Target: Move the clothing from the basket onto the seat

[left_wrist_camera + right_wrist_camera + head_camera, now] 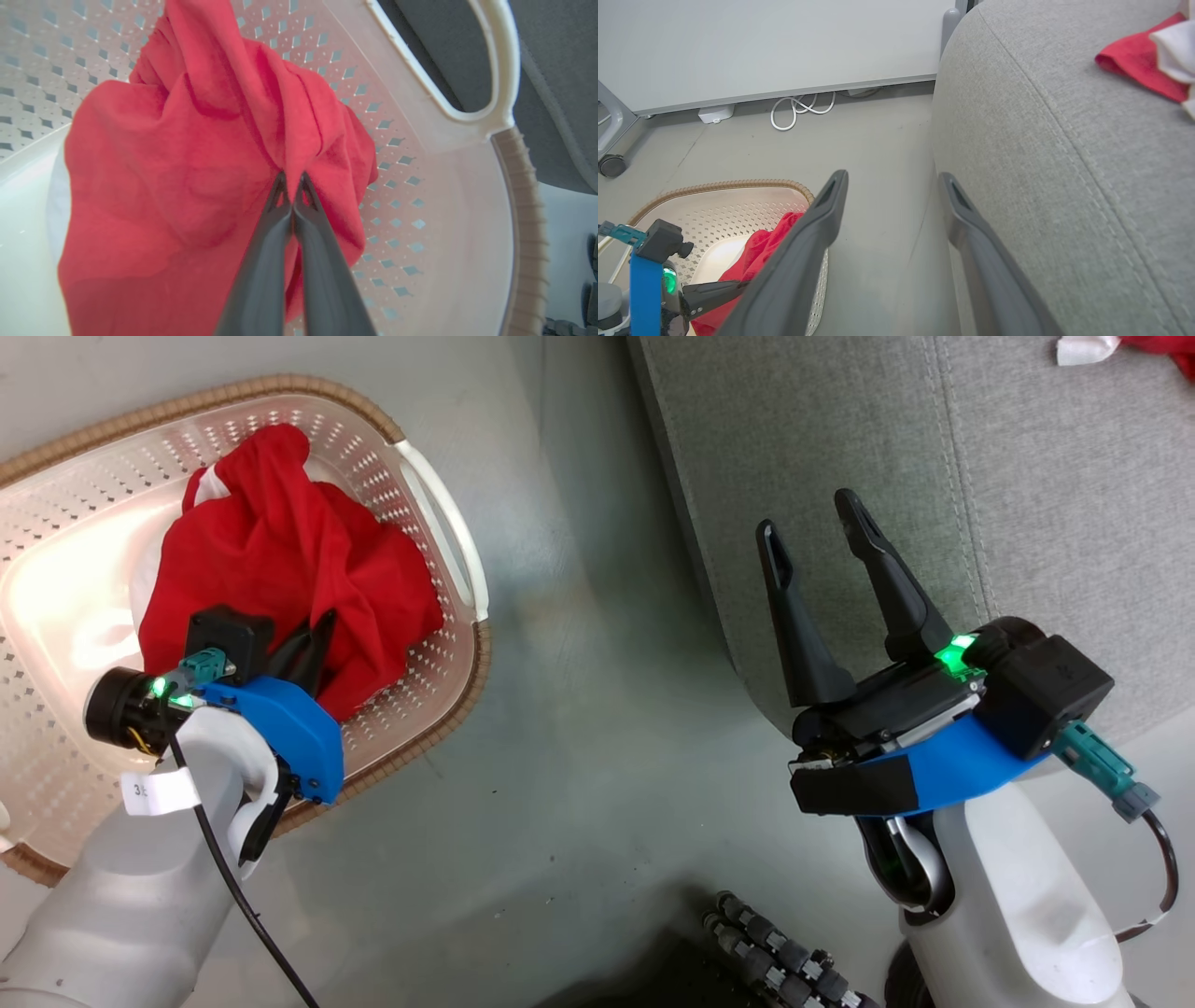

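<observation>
**Dark fingers (261, 261) of the left gripper (292, 179) bite into red cloth**

Right up at the lens, those two fingers run together to a point. The tips are squeezed tight on a fold of the plain red garment (187, 163), and creases gather toward the pinch. That garment sits heaped inside the basket (448, 210), against the perforated wall below the white side handle (504, 70). A sliver of white peeks out at its far side in the head view. The basket stands on the grey floor (579, 709), near the seat (934, 476).

Over to the right gripper (808, 518): fingers spread wide, nothing between them, held by the seat's rounded front edge. And up on the cushion, well apart from the basket, lies the second garment (1134, 60), red with a white part, cut off by the frame edge.
</observation>
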You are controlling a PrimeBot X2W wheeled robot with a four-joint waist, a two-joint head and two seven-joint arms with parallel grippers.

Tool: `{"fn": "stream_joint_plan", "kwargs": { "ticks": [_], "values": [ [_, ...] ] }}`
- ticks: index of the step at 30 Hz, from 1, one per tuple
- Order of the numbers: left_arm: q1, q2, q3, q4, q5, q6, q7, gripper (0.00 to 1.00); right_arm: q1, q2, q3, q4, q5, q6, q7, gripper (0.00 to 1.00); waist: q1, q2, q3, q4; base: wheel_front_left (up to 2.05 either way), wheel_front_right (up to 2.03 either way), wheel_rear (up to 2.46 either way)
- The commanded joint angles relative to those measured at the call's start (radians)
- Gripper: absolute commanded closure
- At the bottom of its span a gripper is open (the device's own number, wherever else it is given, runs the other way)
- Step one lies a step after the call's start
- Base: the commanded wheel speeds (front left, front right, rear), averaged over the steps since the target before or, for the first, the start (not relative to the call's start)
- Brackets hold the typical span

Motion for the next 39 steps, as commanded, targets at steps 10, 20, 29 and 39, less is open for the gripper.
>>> {"fn": "stream_joint_plan", "kwargs": {
  "ticks": [10,20,29,39],
  "values": [
    [0.039,0.01,0.002,0.005,-0.034,-0.002,-0.025,1.0,-0.041,0.003,0.037,0.025,0.017,0.0,-0.004,0.0,0.0,0.0,-0.101,-0.016,0.0,0.0,0.0],
    [0.142,-0.057,0.047,-0.064,-0.016,-0.002,-0.03,1.0,0.008,0.002,0.002,0.08,-0.047,0.0,-0.004,0.0,0.0,0.0,-0.322,0.075,0.0,0.0,0.0],
    [0.254,-0.121,0.088,-0.123,0.019,-0.002,-0.031,1.0,0.068,0.002,-0.016,0.13,-0.098,0.0,-0.003,0.0,0.0,0.0,-0.514,0.157,0.0,0.0,0.0],
    [0.356,-0.197,0.128,-0.161,0.046,-0.002,-0.031,1.0,0.185,-0.029,-0.028,0.161,-0.131,0.0,0.049,0.0,0.0,0.0,-0.759,0.257,0.0,0.0,0.0]
  ]
}}
